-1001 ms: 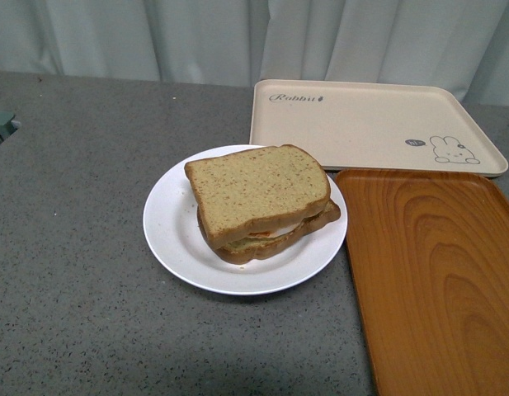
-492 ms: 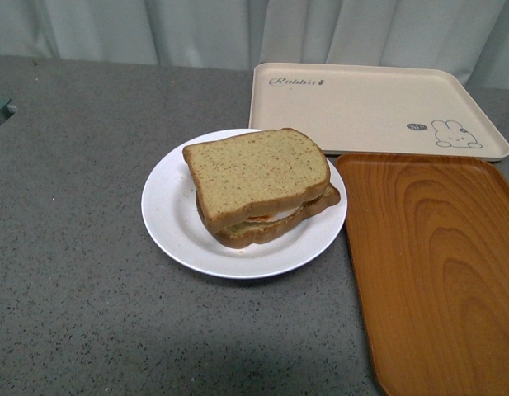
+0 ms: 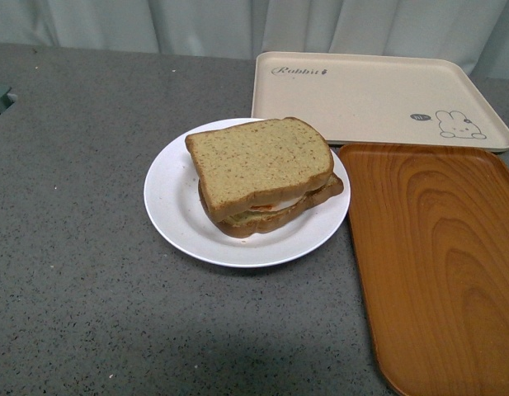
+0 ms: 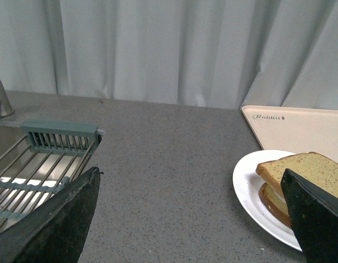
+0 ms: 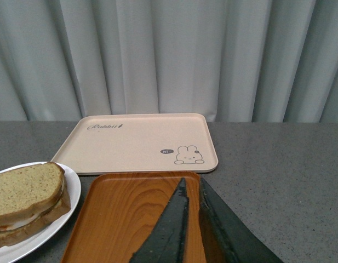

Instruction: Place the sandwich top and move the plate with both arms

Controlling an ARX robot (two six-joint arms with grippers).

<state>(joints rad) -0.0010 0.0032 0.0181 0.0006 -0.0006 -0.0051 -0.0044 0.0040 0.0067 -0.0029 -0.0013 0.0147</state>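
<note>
The sandwich top (image 3: 258,163), a plain tan speckled slice, lies on the stacked sandwich on the round white plate (image 3: 173,210) in the middle of the grey counter. A bit of egg white and orange shows between the slices. No arm shows in the front view. My left gripper (image 4: 190,189) is open and empty, well above the bare counter beside the plate (image 4: 246,186), with the sandwich top (image 4: 303,171) just past one finger (image 4: 316,219). My right gripper (image 5: 192,183) is shut and empty above the wooden tray (image 5: 122,219); the plate (image 5: 70,204) and the sandwich top (image 5: 26,189) lie beside that tray.
A cream rabbit-print tray (image 3: 374,95) lies behind the plate. An orange-brown wooden tray (image 3: 440,264) lies right of the plate, almost touching it. A sink with a teal rack (image 4: 59,137) is off to the left. Grey curtains (image 5: 169,55) hang behind the counter.
The front view has shifted: the plate, the sandwich and both trays sit higher in the picture than a second ago. The sandwich top rests the same way on the stack.
</note>
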